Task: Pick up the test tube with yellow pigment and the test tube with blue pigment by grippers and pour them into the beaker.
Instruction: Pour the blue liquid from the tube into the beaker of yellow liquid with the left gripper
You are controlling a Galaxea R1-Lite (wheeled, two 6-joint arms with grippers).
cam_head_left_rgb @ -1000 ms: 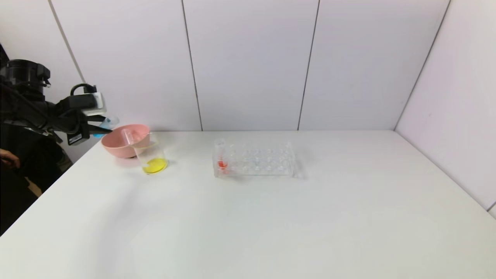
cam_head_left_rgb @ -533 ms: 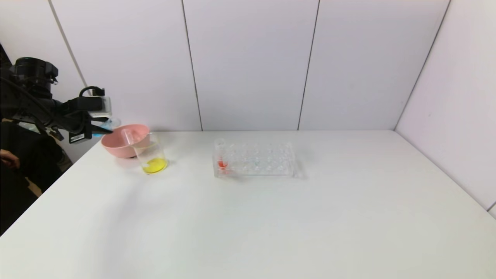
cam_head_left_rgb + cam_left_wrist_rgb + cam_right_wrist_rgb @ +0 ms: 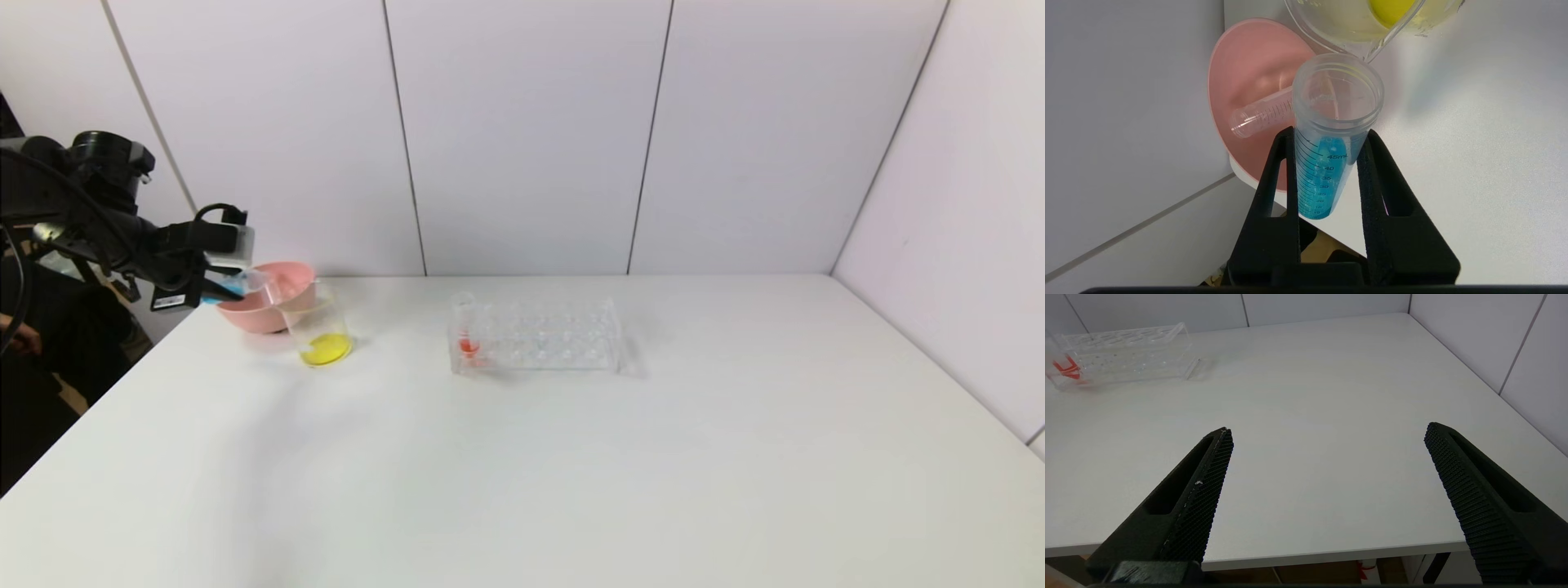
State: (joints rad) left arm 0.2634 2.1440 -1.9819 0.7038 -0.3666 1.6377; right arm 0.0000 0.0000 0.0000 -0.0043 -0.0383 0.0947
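My left gripper point(image 3: 224, 287) is shut on the test tube with blue pigment point(image 3: 239, 283), held tilted over the near left rim of the pink bowl point(image 3: 294, 271), its mouth toward the beaker point(image 3: 320, 331). In the left wrist view the blue tube point(image 3: 1327, 171) sits between the jaws of that gripper point(image 3: 1330, 131), its open mouth just short of the beaker's lip point(image 3: 1372, 53). The beaker holds yellow liquid. No tube with yellow pigment shows; an empty clear tube point(image 3: 1261, 116) lies in the bowl. My right gripper point(image 3: 1329, 430) is open and empty above the table's near right edge.
A clear tube rack point(image 3: 539, 335) stands mid-table with a red-orange tube point(image 3: 467, 328) at its left end; it also shows in the right wrist view point(image 3: 1122, 351). White walls close the back and right. The bowl sits at the table's back left corner.
My left gripper has moved slightly down and turned with the blue tube, at the pink bowl's rim.
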